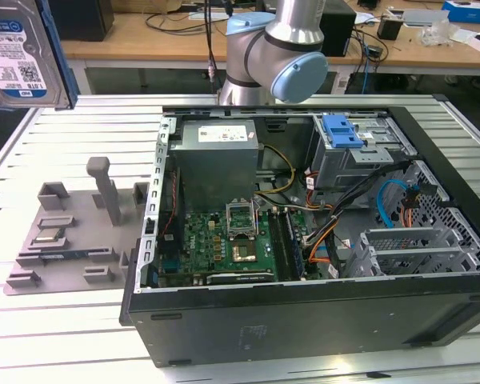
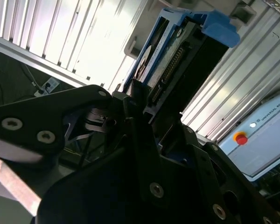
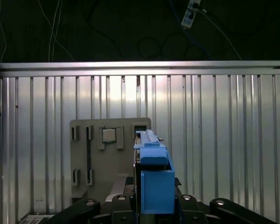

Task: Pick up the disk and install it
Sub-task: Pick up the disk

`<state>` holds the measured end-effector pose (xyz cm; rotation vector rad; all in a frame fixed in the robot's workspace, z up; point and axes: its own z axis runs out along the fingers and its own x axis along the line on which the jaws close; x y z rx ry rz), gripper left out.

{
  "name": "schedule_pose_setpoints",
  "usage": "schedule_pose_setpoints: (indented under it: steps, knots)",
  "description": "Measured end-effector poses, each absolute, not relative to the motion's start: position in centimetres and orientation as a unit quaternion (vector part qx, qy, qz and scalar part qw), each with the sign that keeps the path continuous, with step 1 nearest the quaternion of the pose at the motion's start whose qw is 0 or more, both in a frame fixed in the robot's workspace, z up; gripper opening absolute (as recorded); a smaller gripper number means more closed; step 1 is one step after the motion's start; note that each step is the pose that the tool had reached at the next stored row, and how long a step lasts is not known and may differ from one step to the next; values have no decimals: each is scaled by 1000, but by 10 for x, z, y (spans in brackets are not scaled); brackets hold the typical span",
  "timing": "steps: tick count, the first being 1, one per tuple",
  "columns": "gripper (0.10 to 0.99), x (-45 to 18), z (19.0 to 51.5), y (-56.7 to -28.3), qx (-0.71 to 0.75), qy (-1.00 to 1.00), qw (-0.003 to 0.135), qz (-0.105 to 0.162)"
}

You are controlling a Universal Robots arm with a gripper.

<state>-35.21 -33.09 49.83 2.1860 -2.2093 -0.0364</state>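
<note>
**Spotter:** Which way does the disk lie from the gripper?

**Operator:** It's in the gripper. At the exterior view's left, the disk (image 1: 20,52) hangs high over the slatted table (image 1: 64,344) with its label facing the camera. In the first wrist view the gripper (image 3: 155,207) is clenched on it at the blue rails. I see the disk edge-on there, and its long axis runs straight out from the wrist.

**Spotter:** And to the right of that?

**Operator:** The grey fixture plate (image 1: 72,232) lies under it, just beside the open computer case (image 1: 224,336). The drive cage (image 1: 360,156), with its blue ridged tab (image 1: 342,130), sits in the case's far corner. That's well apart from the disk, toward the exterior view's right.

**Spotter:** Counts?

**Operator:** I make it one disk, one arm (image 1: 272,44), one gripper, one plate, one case and two cages.
</note>
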Motion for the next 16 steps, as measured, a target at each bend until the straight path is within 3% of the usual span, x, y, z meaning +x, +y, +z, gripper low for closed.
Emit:
schedule_pose_setpoints:
  steps: [16]
  knots:
    - [365, -352, 537, -331, 703, -711, 16, -12]
